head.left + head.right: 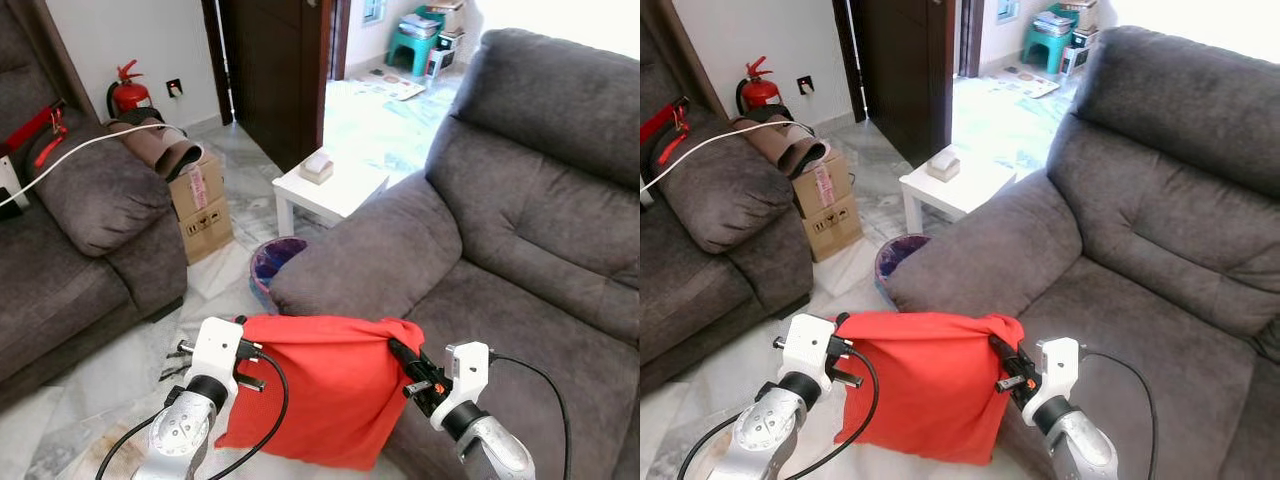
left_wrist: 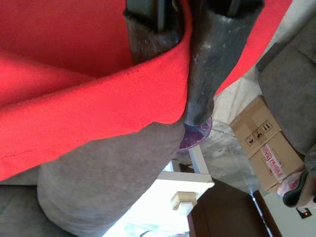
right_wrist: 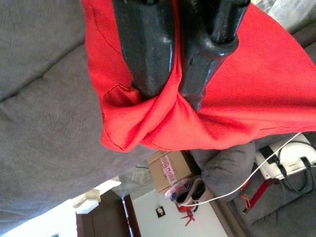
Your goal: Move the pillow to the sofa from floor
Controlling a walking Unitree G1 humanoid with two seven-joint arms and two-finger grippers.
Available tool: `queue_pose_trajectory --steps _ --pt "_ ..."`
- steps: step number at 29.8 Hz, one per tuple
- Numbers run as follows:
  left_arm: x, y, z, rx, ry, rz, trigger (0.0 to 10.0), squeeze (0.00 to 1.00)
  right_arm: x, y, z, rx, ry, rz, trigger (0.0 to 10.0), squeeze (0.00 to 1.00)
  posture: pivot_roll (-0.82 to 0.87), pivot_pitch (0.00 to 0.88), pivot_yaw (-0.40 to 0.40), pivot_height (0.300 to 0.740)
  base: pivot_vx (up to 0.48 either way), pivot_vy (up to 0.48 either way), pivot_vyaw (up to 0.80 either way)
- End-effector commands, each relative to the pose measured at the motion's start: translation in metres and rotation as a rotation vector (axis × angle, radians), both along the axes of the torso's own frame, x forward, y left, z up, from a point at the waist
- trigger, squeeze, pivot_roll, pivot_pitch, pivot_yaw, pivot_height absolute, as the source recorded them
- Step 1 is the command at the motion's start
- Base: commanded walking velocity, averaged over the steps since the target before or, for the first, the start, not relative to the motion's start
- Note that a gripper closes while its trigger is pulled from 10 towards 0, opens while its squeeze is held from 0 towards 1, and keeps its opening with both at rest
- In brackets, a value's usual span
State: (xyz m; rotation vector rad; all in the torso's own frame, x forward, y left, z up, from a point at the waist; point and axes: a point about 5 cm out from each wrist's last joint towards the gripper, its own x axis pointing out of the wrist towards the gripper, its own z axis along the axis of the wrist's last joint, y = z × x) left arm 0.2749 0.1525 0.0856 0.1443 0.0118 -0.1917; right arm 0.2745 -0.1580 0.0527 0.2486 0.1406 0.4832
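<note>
Marble-look tiled floor (image 1: 90, 390), living room, grey suede-like sofa (image 1: 520, 230) to robot's right with broad padded armrest and plush seat. Second grey sofa (image 1: 70, 250) on left, white cable (image 1: 80, 150) draped over its arm. Between them: cardboard box (image 1: 205, 205) with fragile tape, small white square table (image 1: 330, 190), purple-rimmed bin (image 1: 272, 262), red fire extinguisher (image 1: 128, 92) by wall, dark wood door (image 1: 275, 70).

Red fabric pillow (image 1: 320, 390), soft and limp, smooth woven cover, hanging off the floor just before sofa armrest, held up by top corners. Left gripper (image 2: 180, 54) clamped on one top corner, cloth pinched between black fingers. Right gripper (image 3: 180, 54) clamped on other corner, fabric bunched and folded around fingers.
</note>
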Motion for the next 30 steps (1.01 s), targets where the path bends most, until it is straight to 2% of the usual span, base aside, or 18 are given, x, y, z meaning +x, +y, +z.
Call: queue_pose_trajectory --steps 1,11,28,30 --pt "0.003 0.0019 0.0165 -0.023 -0.093 -0.001 10.0 0.0 0.0032 -0.003 0.0085 0.009 -0.053 -0.02 10.0 0.0 0.02 0.091 0.011 0.74 -0.281 0.0 0.0" --pt "0.0025 0.0014 0.0171 -0.027 -0.097 -0.005 10.0 0.0 0.0029 -0.003 0.0086 0.015 -0.053 -0.022 10.0 0.0 0.03 0.094 0.011 0.74 -0.281 0.0 0.0" --pt "0.0014 0.0004 0.0165 -0.036 -0.1 -0.008 10.0 0.0 0.0032 -0.0068 0.0066 0.007 -0.035 -0.042 10.0 0.0 0.02 0.097 0.005 0.74 0.0 0.0 0.0" --pt "0.0013 0.0003 0.0166 -0.034 -0.1 -0.009 10.0 0.0 0.0034 -0.0069 0.0055 -0.003 -0.026 -0.04 10.0 0.0 0.02 0.096 0.004 0.74 0.0 0.0 -0.8"
